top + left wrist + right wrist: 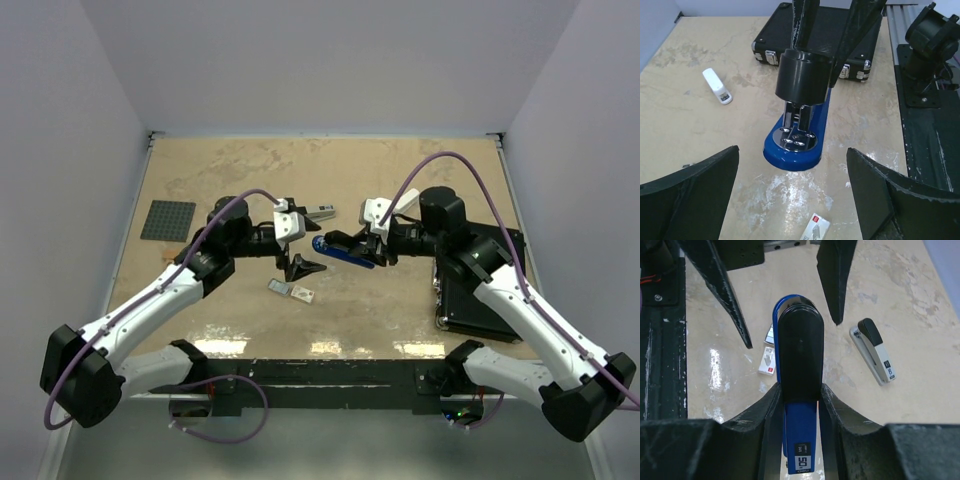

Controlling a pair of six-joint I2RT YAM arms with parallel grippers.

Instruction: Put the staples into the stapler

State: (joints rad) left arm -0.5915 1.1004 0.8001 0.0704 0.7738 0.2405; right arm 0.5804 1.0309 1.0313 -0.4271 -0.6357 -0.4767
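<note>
"Beige mottled tabletop, from above: right gripper holds the blue stapler with black top; tiny whitish staple box lies loose beside the left gripper."

"Left wrist: those fingers gape wide, empty; only here, the chrome anvil. Nothing loaded yet, I'd judge."

"Right wrist: fingers pinch both flanks; box lies alongside."

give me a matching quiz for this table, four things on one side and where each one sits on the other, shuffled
Things:
1. blue stapler
2. staples box
3. black case
4. grey mat

Places:
a. flat on the left side of the table
b. clamped in the right gripper
c. lying on the table close to the open left gripper
d. at the table's right side, next to the right arm

Pairs: 1-b, 2-c, 3-d, 4-a
</note>
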